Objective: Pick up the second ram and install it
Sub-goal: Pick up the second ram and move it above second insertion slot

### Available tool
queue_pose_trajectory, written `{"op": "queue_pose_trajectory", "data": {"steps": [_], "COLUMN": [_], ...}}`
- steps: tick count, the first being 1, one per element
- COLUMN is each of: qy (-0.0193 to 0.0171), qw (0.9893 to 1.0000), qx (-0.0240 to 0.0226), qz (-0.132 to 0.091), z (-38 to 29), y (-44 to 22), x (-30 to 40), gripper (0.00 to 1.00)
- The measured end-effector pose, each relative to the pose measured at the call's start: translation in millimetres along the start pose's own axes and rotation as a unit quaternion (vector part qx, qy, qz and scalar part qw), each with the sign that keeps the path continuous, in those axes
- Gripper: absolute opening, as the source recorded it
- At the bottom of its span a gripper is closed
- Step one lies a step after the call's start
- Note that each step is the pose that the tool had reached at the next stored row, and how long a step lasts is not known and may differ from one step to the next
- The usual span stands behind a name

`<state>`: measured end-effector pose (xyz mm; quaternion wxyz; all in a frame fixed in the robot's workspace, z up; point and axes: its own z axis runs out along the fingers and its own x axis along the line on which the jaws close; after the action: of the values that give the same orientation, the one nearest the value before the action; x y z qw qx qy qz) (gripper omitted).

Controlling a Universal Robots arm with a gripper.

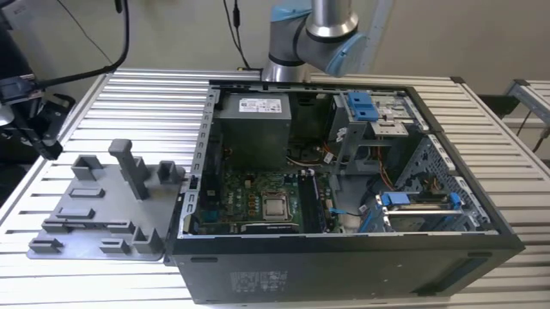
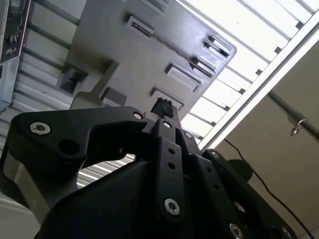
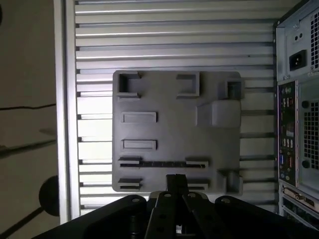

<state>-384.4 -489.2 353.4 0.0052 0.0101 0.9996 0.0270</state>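
Second RAM stick [image 3: 159,163]: thin dark strip, seemingly on edge in a slot of the grey fixture tray [image 3: 169,129]; judged not yet picked. Gripper [image 3: 174,179] hovers over the tray near that slot, jaws closed on nothing. Tray lies on the slatted desk [image 3: 174,40] beside the open PC case [image 1: 344,264]. Motherboard [image 1: 257,193] memory slots too dark to judge; install outstanding

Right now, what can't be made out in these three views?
Exterior view: the arm is cut off by the top edge.
Exterior view: the slots on the circuit board inside the computer case are too small to tell whether they are filled.
First wrist view: the gripper hides part of the gray tray.
Second wrist view: the gripper covers much of the tray.
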Motion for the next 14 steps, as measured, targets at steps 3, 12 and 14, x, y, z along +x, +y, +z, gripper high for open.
{"op": "queue_pose_trajectory", "data": {"steps": [3, 12, 14], "qy": [0.001, 0.0042, 0.005], "qw": [0.9998, 0.997, 0.9957], "qx": [-0.0001, -0.0005, -0.0006], "qz": [-0.017, -0.077, -0.093], "z": [-0.1, 0.0, 0.0], "y": [0.0, 0.0, 0.0], "x": [0.0, 0.0, 0.0], "gripper": [0.11, 0.11, 0.11]}}
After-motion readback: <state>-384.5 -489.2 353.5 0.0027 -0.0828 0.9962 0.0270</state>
